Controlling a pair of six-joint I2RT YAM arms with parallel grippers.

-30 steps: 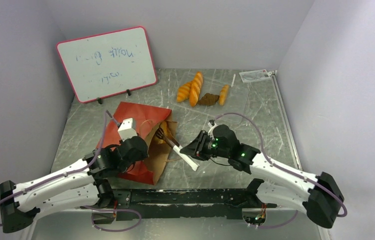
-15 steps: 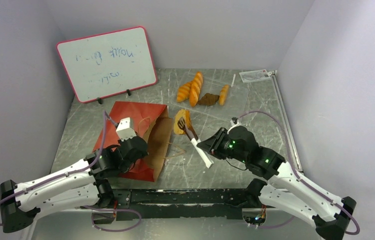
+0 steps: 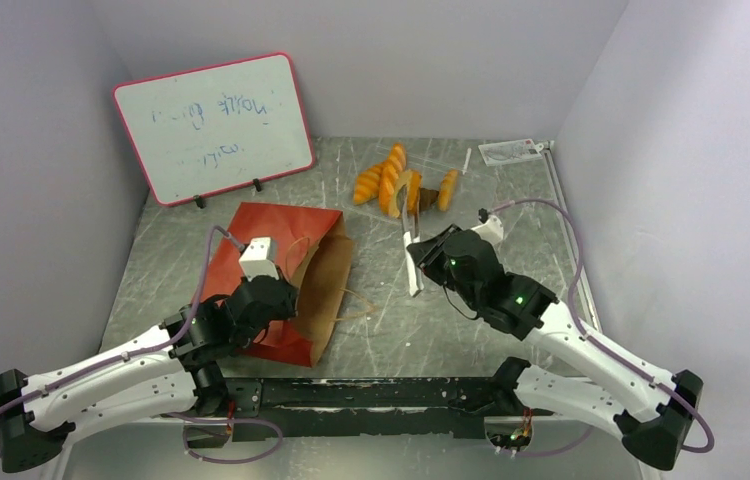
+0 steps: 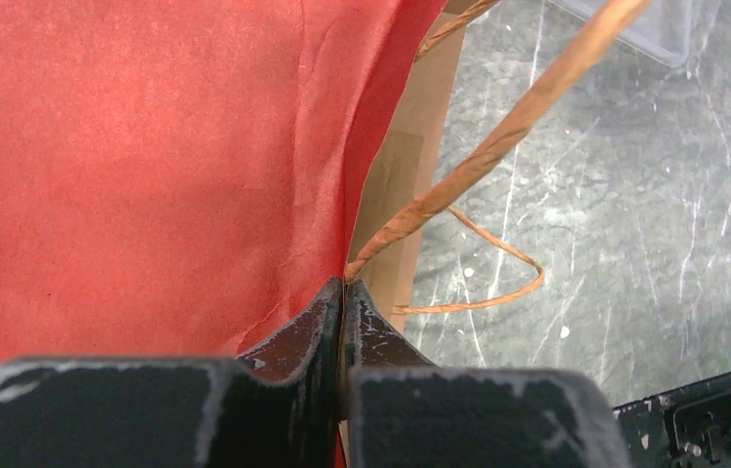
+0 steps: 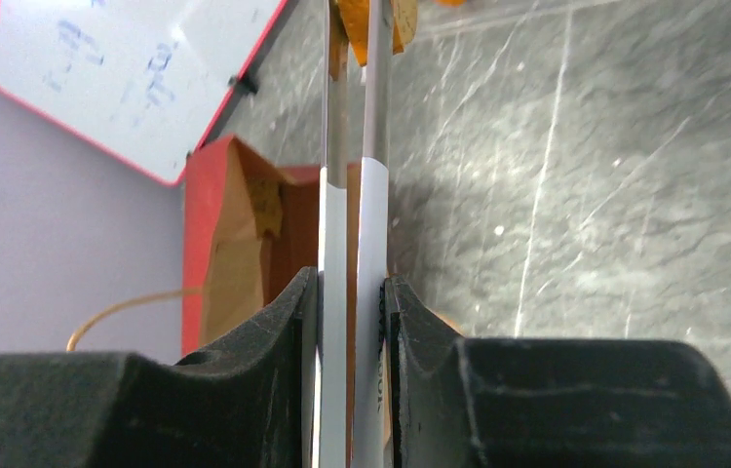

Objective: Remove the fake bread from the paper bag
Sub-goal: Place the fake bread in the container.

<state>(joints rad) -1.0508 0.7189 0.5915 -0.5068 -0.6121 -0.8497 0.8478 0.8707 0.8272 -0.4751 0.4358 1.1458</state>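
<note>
1. Top external view, far left: a white board with a pink frame, the whiteboard (image 3: 213,125), stands propped at the back. It plays no part in what I do next.
2. My left gripper (image 4: 344,297) has its jaws pressed fully together on the rim of the tall red paper bag with brown kraft lining (image 3: 271,228), just where a thin twisted brown handle (image 4: 498,146) is rooted. The bag lies on its side with its mouth facing the right arm. I see no loaf in the mouth, though the deeper part is shadowed.
3. Right of the bag, my right gripper (image 5: 352,292) is clamped on the white-sleeved end of the long thin metal tweezers (image 5: 376,117). Their long axis runs straight away from the gripper toward the far edge.
4. The tweezer tips pinch one golden-orange toy bread piece (image 5: 401,21). It hangs beyond the gripper, right at the rest of the fake bread (image 3: 389,170), which lies on a clear plastic tray on the grey marble-look table (image 3: 381,330) well apart from the bag.
5. The right arm is the nearer one, so I judge the coming move is a carry to the right and release beside the small loaf.
</note>
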